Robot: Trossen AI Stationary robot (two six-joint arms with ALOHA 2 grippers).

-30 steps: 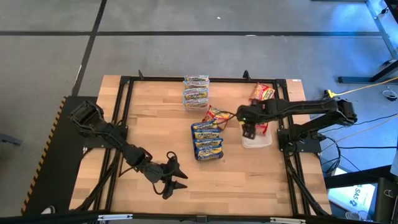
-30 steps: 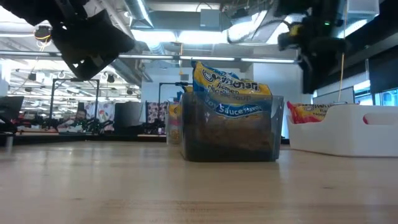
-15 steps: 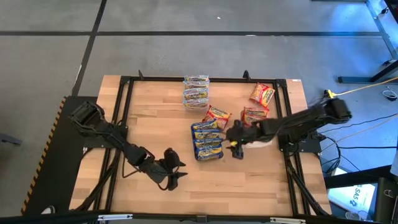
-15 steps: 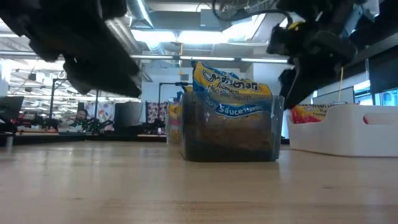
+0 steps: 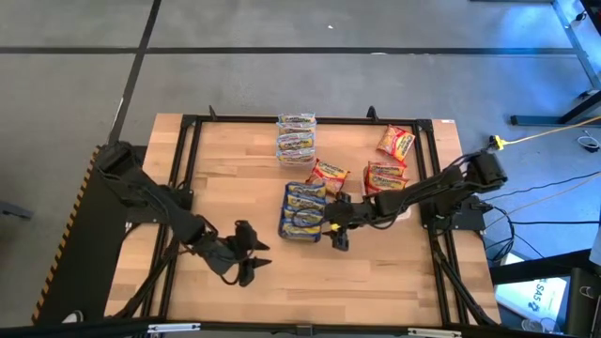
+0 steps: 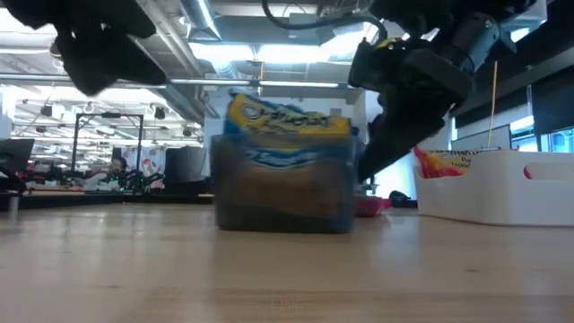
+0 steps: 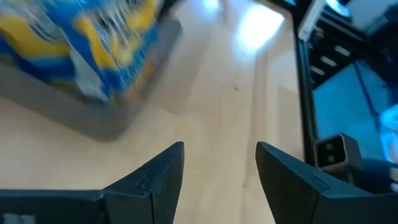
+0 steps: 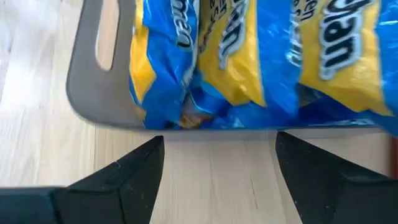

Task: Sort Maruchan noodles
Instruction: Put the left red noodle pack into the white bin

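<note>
From above, the wooden desk (image 5: 235, 178) carries a dark grey tray (image 5: 302, 210) near its middle, filled with blue-banded Maruchan packets (image 5: 305, 199); a second group, the brown-banded packets (image 5: 296, 137), lies near the far edge, and one red-banded packet lies loose beside the grey tray; three more of the red kind (image 5: 396, 141) lie towards the right side, two of them over the white tray (image 5: 404, 212), which the right arm mostly covers; the right tool (image 5: 336, 235) is low at the right side of the grey tray, just beside it; the left tool (image 5: 252, 265) waits well apart, over the bare near-left part of the desk.

At desk level, the grey tray (image 6: 285, 193) stands in the middle with the blue-banded packets (image 6: 282, 121) rising above its rim; the right tool (image 6: 377, 152) hangs just beside its wall; the white tray (image 6: 498, 188) stands at the right with a red-banded packet (image 6: 444, 163) in it.

From the left wrist, the left tool (image 7: 219, 165) has its fingers apart and holds nothing; the grey tray (image 7: 99, 121) is ahead.

From the right wrist, the right tool (image 8: 217, 155) stands wide and empty, facing the grey tray (image 8: 90, 93) wall, with the blue-banded packets (image 8: 249, 56) on edge inside.
</note>
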